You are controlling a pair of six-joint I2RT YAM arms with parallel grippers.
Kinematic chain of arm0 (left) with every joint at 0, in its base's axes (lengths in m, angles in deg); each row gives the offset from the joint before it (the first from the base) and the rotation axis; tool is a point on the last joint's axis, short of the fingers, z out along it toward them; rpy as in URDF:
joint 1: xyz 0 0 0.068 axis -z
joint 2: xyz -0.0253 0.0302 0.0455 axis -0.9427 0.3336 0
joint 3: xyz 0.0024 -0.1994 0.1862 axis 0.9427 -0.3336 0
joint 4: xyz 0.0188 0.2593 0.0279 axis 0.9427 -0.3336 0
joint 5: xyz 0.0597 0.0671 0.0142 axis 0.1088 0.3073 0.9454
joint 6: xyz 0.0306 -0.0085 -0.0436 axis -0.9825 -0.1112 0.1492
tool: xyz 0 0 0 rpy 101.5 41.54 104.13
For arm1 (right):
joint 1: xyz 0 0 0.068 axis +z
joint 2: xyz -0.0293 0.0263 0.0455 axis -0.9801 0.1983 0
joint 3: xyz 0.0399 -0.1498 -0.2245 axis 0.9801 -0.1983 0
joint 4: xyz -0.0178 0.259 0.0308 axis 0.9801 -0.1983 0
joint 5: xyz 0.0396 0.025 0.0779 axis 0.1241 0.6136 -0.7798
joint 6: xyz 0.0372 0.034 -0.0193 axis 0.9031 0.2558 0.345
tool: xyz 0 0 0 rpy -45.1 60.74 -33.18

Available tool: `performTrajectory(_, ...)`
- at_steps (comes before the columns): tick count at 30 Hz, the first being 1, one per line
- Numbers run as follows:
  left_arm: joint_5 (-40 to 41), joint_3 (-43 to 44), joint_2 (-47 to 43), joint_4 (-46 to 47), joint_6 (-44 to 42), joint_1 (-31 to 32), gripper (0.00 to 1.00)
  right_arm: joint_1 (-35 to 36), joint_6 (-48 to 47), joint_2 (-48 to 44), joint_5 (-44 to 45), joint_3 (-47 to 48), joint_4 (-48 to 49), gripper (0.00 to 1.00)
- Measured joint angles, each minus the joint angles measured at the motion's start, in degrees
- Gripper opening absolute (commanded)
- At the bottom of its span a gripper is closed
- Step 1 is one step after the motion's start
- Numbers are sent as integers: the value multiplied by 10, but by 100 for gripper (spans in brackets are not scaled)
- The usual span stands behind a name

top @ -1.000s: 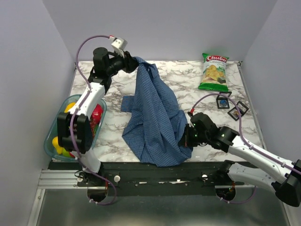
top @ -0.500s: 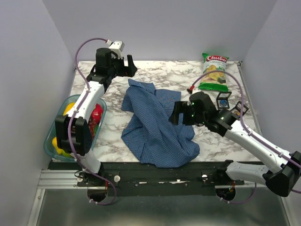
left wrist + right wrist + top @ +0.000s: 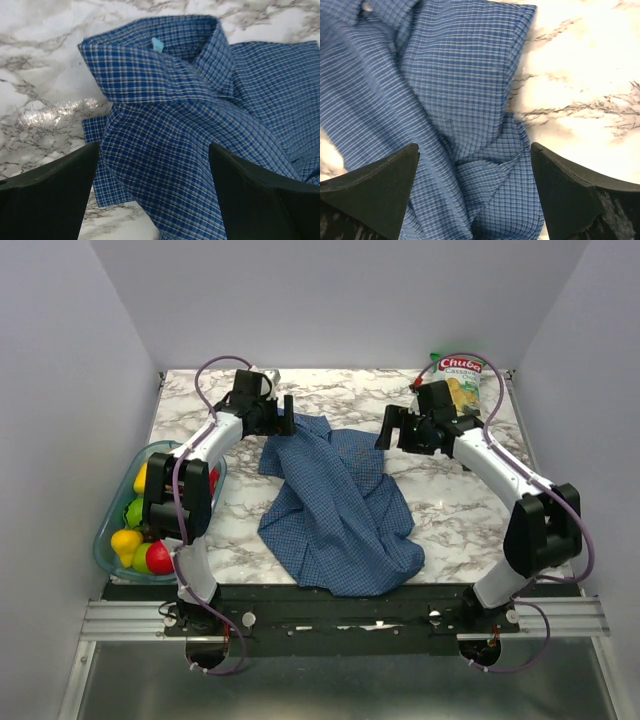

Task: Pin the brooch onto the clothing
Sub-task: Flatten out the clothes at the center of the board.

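The only wording I can read from here is "Cassava", printed on the green snack bag (image 3: 470,371) at the far right of the table, while the light-blue neck label (image 3: 157,45) on the shirt (image 3: 175,125) gives me nothing legible.

The blue checked shirt (image 3: 335,505) lies crumpled mid-table, collar toward the far side, light-blue label showing.

A white marble-patterned table (image 3: 465,525) filled the middle of the frame, boxed by plain pale lavender walls (image 3: 340,300) left, behind and right.
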Motion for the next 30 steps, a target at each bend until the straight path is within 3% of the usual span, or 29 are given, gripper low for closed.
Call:
performTrajectory(8,-8,-3,24,-19,10,-7,95,-47,-13,124,-64,30,16,94)
performTrajectory(9,-9,-3,25,-18,10,-7,91,-54,-13,139,-73,32,17,94)
performTrajectory(10,-15,-3,26,-17,11,-7,78,-60,-13,153,-82,36,17,94)
performTrajectory(13,-36,-3,35,-12,17,-8,61,-71,-13,192,-100,48,18,94)
performTrajectory(15,-48,-3,46,-6,21,-8,58,-73,-15,209,-111,53,20,93)
performTrajectory(19,-61,-3,67,-5,27,-9,40,-73,-18,228,-133,63,26,89)
performTrajectory(22,-67,-3,74,-5,31,-10,14,-72,-20,244,-148,74,30,84)
performTrajectory(23,-69,-3,74,-4,32,-10,10,-72,-21,249,-153,77,31,68)
performTrajectory(25,-74,-3,74,-3,35,-10,6,-72,-23,258,-163,81,37,55)
performTrajectory(27,-76,-3,74,-1,36,-10,0,-72,-23,268,-175,86,43,36)
performTrajectory(28,-77,-3,74,-1,36,-10,0,-72,-23,272,-183,87,47,24)
performTrajectory(29,-78,-3,74,-1,37,-10,0,-72,-21,276,-190,87,51,1)
performTrajectory(30,-80,-3,74,1,36,-10,0,-72,-23,279,-196,87,53,0)
